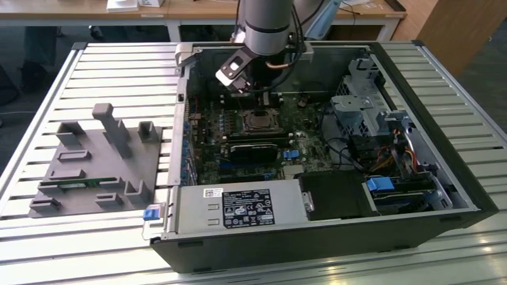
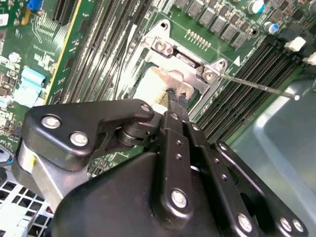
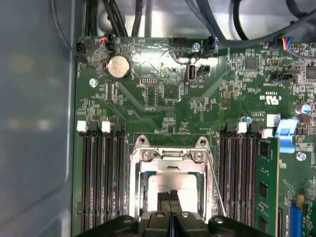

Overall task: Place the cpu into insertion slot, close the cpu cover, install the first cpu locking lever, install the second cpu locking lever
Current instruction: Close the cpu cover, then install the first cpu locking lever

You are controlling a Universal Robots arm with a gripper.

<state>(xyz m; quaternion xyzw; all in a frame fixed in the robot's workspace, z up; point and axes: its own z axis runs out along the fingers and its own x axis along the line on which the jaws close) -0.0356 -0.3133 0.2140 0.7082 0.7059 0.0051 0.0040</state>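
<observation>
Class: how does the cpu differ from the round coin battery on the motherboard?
The cpu is square; the coin battery is round. The cpu sits framed by the cpu cover, right at the gripper; the coin battery lies apart from both. Both are flat and silvery.

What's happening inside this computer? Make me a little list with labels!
place: open computer case on a slatted table
gripper: shut, tip down at the cpu
cpu: silvery square, lying in the insertion slot
cpu cover: silver frame around the cpu
lever: thin metal rod sticking out beside the slot
outside the case: grey holder on the table
</observation>
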